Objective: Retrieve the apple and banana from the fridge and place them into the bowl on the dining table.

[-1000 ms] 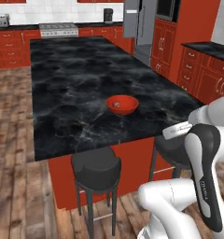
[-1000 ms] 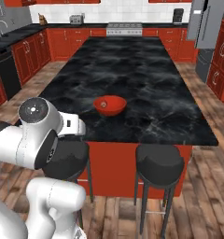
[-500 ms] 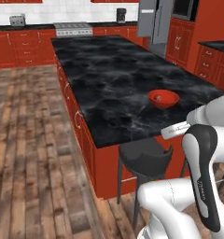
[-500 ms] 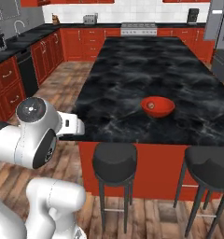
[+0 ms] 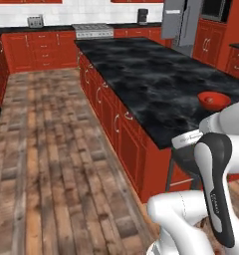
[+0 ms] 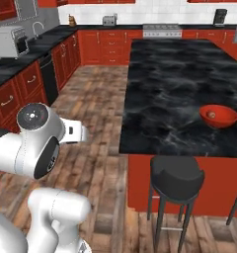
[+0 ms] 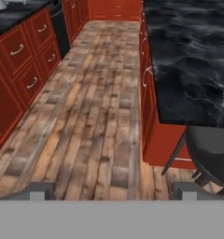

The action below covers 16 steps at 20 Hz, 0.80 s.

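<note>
Driving toward fridge (image 5: 180, 22) at far end; keep base clear of table (image 5: 156, 84) edge, stools (image 6: 176, 174). Gripper (image 7: 114, 190) fingers apart, nothing held; bowl (image 6: 218, 115) waiting.

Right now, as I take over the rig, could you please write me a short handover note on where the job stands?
Gripper: open, holding nothing, its fingers over the wood floor beside the dining table.
Bowl: on the dining table near its stool-side edge; something small and pale lies inside, too small to identify.
Fridge: at the far end of the room, beyond the table.
Apple and banana: not yet fetched.
Left: drive to the fridge, bring both fruits to the bowl.
</note>
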{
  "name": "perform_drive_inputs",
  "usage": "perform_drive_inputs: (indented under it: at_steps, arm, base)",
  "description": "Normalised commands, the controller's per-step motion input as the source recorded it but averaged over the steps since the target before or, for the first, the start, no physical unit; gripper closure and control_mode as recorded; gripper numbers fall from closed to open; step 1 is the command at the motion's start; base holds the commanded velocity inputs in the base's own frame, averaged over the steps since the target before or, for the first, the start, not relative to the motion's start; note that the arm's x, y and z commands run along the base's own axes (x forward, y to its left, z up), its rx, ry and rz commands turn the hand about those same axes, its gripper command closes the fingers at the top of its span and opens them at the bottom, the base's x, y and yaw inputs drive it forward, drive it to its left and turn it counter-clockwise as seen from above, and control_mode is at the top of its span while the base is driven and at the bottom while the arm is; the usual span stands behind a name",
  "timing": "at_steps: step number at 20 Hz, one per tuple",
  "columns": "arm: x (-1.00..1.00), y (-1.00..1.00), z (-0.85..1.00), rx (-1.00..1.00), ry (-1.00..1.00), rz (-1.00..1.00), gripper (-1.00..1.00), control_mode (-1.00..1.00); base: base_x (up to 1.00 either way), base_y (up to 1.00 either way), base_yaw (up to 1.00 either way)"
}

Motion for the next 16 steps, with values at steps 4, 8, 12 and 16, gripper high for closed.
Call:
perform_drive_inputs:
  at_steps: [4, 8, 12, 16]
  arm:
    - [0.0, 0.0, 0.0, 0.0, 0.0, 0.0, -1.0, 1.0]
    - [0.0, 0.0, 0.0, 0.0, 0.0, 0.0, -1.0, 1.0]
    - [0.0, 0.0, 0.0, 0.0, 0.0, 0.0, -1.0, 1.0]
    - [0.0, 0.0, 0.0, 0.0, 0.0, 0.0, -1.0, 1.0]
  base:
    - [0.39, 1.0, 0.0]
    - [0.73, 1.0, 0.0]
    - [1.0, 1.0, 0.0]
    - [1.0, 0.72, 0.0]
